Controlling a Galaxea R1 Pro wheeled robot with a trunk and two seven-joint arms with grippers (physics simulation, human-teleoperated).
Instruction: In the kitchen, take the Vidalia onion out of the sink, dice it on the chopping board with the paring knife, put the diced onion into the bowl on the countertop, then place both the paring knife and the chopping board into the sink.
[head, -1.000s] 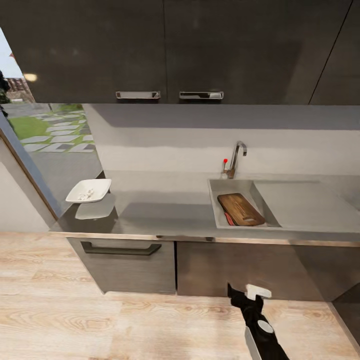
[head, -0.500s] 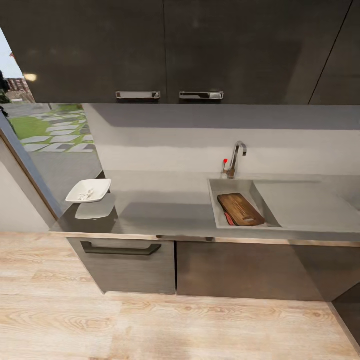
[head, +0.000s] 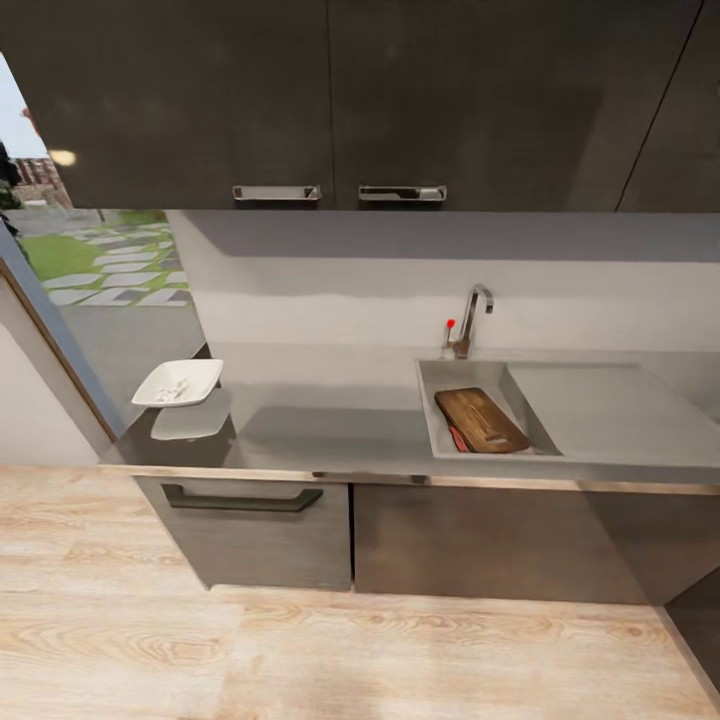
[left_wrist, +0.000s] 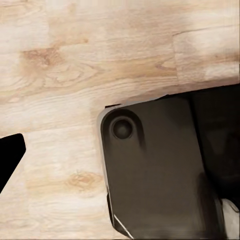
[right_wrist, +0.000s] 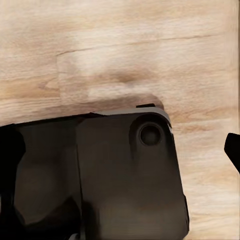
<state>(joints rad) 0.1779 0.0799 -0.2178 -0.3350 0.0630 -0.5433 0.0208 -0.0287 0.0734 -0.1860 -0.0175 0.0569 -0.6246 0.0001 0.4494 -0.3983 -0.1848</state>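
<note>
The sink (head: 470, 373) is set in the grey countertop (head: 320, 410), right of centre in the head view. The dark-brown chopping board (head: 481, 419) lies tilted inside the basin. The paring knife's red handle (head: 457, 438) sticks out beside the board's left edge; its blade is hidden. At the counter's far left end stands the white bowl (head: 205, 369) with small white pieces of diced onion (head: 172, 389) in it. One dark fingertip (left_wrist: 9, 156) shows at the edge of the left wrist view, and another fingertip (right_wrist: 234, 150) at the edge of the right wrist view, both over the wood floor.
A steel faucet (head: 475, 310) and a red knob (head: 450, 322) stand behind the sink, with the drainboard (head: 600, 405) to its right. Dark upper cabinets (head: 330, 100) hang overhead. A window (head: 90, 270) is at the left. My dark base (left_wrist: 160, 170) sits on the wood floor (head: 300, 640).
The right arm that showed at the bottom of the head view a second ago has dropped out of it. The camera shifted slightly. Board, knife and bowl stayed put.
</note>
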